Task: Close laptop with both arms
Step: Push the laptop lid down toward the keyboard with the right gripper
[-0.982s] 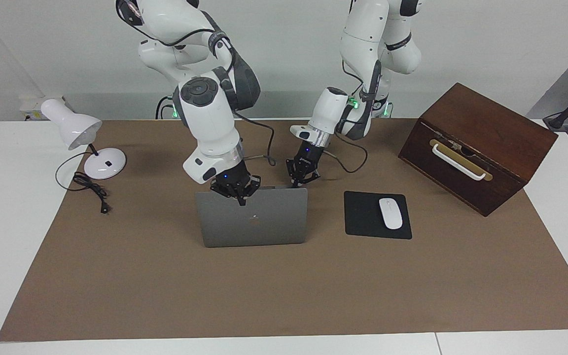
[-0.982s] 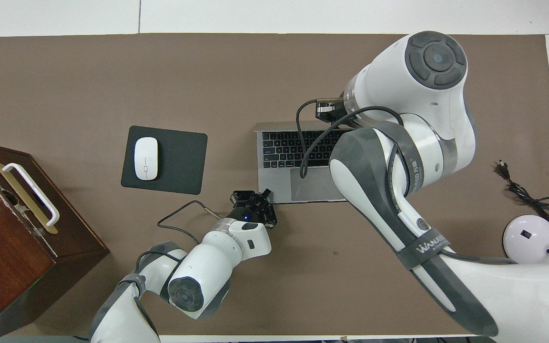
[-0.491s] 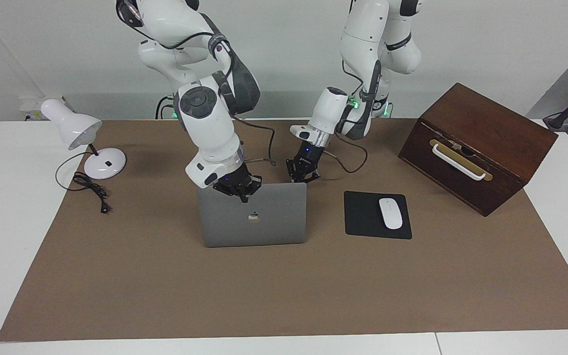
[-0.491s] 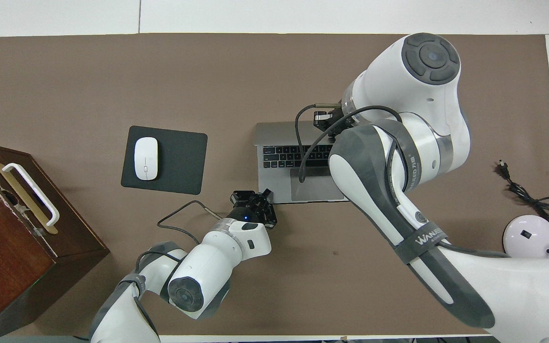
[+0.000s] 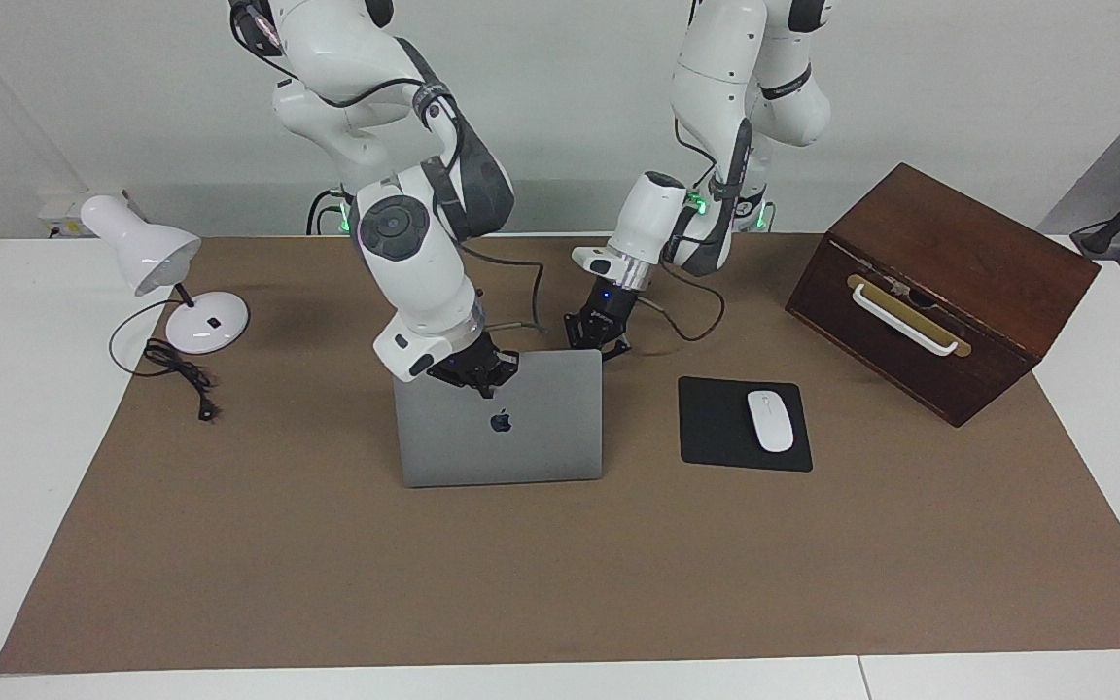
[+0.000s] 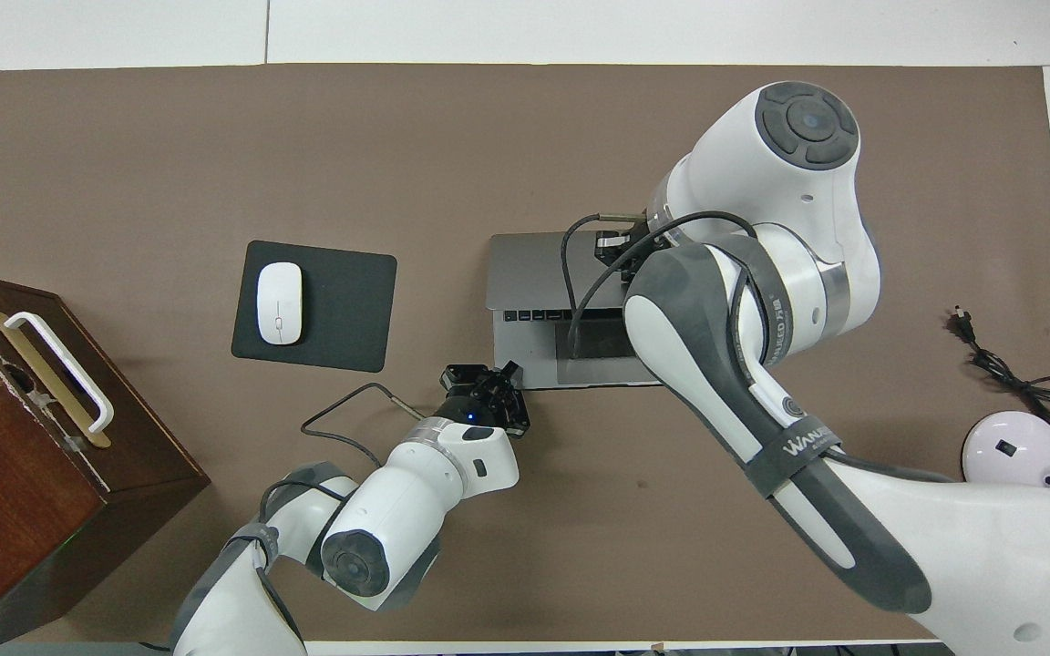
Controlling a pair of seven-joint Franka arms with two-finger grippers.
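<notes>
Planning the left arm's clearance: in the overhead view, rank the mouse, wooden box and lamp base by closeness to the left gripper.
From the left gripper:
1. Mouse, on its pad beside the laptop.
2. Wooden box, at the left arm's end.
3. Lamp base, at the right arm's end.

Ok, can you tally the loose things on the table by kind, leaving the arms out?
Laptop: 1
Mouse pad: 1
Mouse: 1
Desk lamp: 1
Wooden box: 1
Total: 5
</notes>
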